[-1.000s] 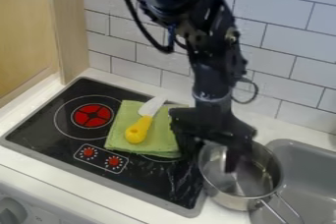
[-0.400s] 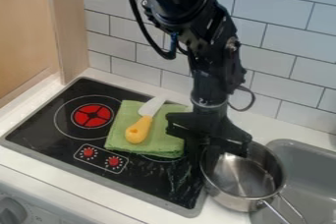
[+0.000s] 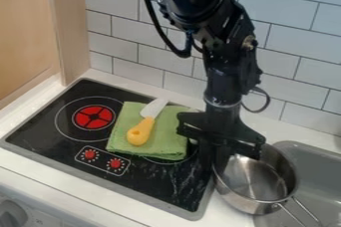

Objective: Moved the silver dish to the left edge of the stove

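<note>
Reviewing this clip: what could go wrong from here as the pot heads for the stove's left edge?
The gripper is at one side of the pot's rim, so the pot may tilt or swing.
Its handle juts over the sink; a slip might drop it there.
Sliding left, it could shove the green cloth and knife.
</note>
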Action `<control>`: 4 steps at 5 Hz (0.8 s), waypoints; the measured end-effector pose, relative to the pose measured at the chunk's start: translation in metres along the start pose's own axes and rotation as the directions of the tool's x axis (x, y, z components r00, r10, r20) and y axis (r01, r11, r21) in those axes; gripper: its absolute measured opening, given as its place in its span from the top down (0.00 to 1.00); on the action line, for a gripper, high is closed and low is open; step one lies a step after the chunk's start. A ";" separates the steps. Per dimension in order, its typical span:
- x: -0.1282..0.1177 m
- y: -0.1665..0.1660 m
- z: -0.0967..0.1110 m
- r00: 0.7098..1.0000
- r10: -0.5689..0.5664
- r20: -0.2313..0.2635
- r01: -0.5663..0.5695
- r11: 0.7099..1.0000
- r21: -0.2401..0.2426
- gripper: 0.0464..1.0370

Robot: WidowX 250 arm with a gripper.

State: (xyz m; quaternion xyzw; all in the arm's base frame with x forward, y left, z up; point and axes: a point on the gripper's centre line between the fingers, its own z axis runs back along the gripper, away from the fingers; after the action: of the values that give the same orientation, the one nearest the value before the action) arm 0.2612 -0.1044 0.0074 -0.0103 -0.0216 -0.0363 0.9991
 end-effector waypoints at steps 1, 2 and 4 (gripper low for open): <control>-0.001 -0.001 0.001 1.000 -0.008 0.001 0.008 1.000 0.007 0.98; -0.010 -0.006 0.013 0.998 -0.053 0.027 0.053 0.998 0.019 0.98; -0.019 0.008 0.043 0.994 -0.040 0.105 0.038 0.999 0.018 0.99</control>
State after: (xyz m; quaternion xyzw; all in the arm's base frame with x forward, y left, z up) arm 0.2408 -0.0945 0.0496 -0.0040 -0.0748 -0.0549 0.9957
